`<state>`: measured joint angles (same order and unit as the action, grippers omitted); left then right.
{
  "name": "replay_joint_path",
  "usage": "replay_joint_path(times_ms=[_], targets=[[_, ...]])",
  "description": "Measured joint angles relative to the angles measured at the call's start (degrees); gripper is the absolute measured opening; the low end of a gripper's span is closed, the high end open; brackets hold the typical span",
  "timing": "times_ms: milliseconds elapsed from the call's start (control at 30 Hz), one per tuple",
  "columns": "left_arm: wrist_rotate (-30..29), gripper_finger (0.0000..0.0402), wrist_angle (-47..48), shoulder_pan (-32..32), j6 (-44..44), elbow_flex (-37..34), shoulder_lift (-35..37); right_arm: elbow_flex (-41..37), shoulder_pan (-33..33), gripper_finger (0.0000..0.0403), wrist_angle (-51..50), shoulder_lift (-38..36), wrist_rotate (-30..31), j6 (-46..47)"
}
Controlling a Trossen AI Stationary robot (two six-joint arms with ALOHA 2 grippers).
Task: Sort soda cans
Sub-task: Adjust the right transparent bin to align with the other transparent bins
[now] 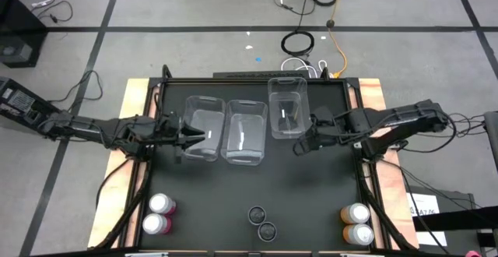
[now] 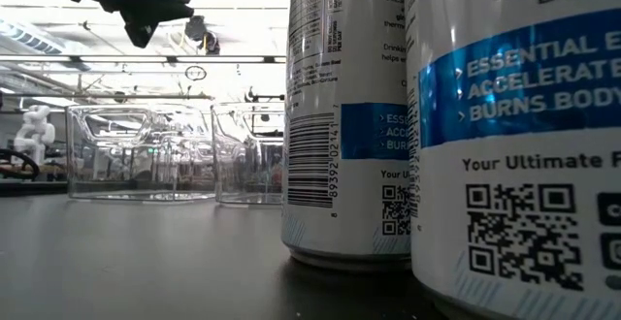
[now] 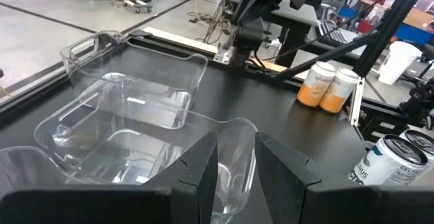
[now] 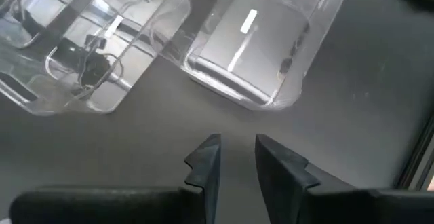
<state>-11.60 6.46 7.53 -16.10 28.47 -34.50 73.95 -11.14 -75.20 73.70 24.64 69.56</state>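
Six soda cans stand upright on their bases along the table's near edge. Two are pink (image 1: 159, 213) at the left, two have dark tops (image 1: 262, 222) in the middle, and two are orange (image 1: 358, 223) at the right. The low view shows the middle pair close up (image 2: 340, 116), white with blue bands. My left gripper (image 1: 196, 138) hovers over the left clear bin's near-left corner (image 3: 234, 125), its fingers a narrow gap apart with nothing between them. My right gripper (image 4: 237, 157) points down at bare table near the right bin, narrowly open and holding nothing.
Three clear plastic bins rest on their bottoms at mid-table: left (image 1: 204, 128), middle (image 1: 243, 131), and right (image 1: 287, 107), which is set farther back. Bare black table (image 1: 257, 179) lies between the bins and the cans. Wooden rails (image 1: 134, 93) border the table.
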Motion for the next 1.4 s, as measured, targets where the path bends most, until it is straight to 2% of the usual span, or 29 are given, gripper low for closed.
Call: replay_joint_path(times_ms=[133,367,833,967,1200,1400], targets=[[-0.02,0.0109,0.0,0.0,-0.02,0.0,-0.02,0.0,0.2,0.0072,-0.03,0.08,-0.64,0.65],[-0.04,0.0109,0.0,0.0,-0.13,0.0,-0.02,0.0,-2.12,0.0052,-3.93,0.08,-5.24,9.63],[-0.07,0.0109,0.0,0.0,-0.08,0.0,-0.02,0.0,-6.67,0.0038,-4.44,0.06,-5.26,14.3],[0.13,0.0109,0.0,0.0,-0.08,0.0,-0.02,0.0,-8.01,0.0038,-4.42,0.06,-5.21,19.6],[2.08,0.0109,0.0,0.0,-0.09,0.0,-0.02,-0.02,-10.72,0.0038,-4.31,0.4,-3.11,22.7],[2.2,0.0109,0.02,0.0,-0.13,0.0,-0.02,-0.96,-13.19,0.0038,-4.34,0.61,-5.66,26.39]])
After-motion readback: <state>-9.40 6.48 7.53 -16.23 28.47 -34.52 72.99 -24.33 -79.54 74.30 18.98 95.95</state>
